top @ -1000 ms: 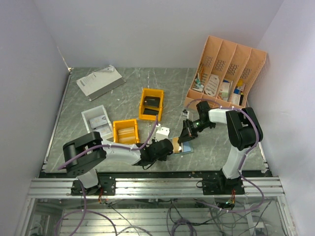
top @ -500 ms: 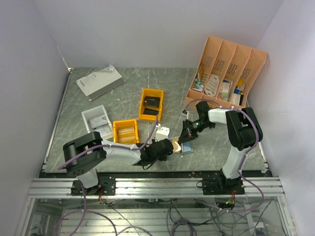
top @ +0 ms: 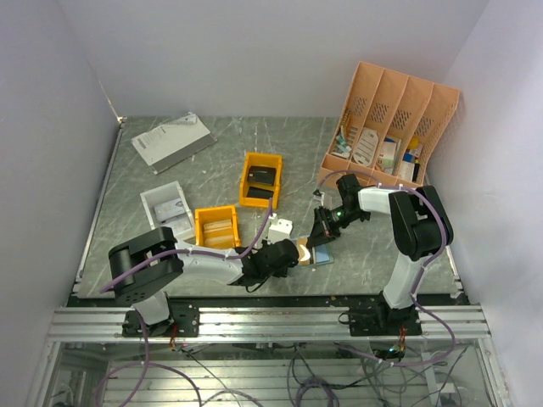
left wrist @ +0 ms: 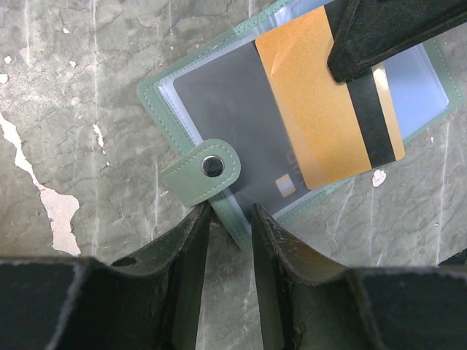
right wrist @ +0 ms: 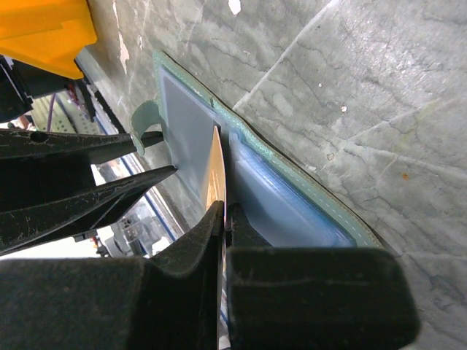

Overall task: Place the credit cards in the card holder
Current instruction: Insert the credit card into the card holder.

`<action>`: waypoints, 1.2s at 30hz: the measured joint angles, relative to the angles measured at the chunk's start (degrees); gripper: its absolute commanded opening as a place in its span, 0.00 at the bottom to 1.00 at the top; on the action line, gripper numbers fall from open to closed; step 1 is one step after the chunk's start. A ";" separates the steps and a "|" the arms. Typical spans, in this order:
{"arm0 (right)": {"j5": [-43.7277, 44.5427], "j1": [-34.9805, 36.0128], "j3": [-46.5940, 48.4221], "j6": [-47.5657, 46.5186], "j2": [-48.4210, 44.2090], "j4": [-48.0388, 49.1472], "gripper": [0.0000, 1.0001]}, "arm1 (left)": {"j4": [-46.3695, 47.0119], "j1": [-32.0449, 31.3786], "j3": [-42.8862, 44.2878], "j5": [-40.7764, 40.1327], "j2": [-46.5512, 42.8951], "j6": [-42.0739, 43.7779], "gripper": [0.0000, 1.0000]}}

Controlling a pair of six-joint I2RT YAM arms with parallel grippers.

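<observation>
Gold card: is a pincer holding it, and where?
Yes. The right pincer pinches the gold card at one end, across its black stripe. The card's other end lies over the open card holder.

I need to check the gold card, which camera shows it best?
Left wrist: the gold card shows its flat face and black stripe, lying over the holder. Right wrist shows only its thin edge; the top view shows just a tan speck.

white matte walls (top: 254,51) on three sides; grey-green marbled tabletop (top: 221,140), chipped white in spots; aluminium extrusion rail (top: 271,323) along near edge; even diffuse light
</observation>
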 measured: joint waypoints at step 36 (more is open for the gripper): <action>1.62 0.55 1.44 0.72 0.87 -1.70 0.00 | 0.00 0.04 0.00 0.00 0.00 0.02 0.40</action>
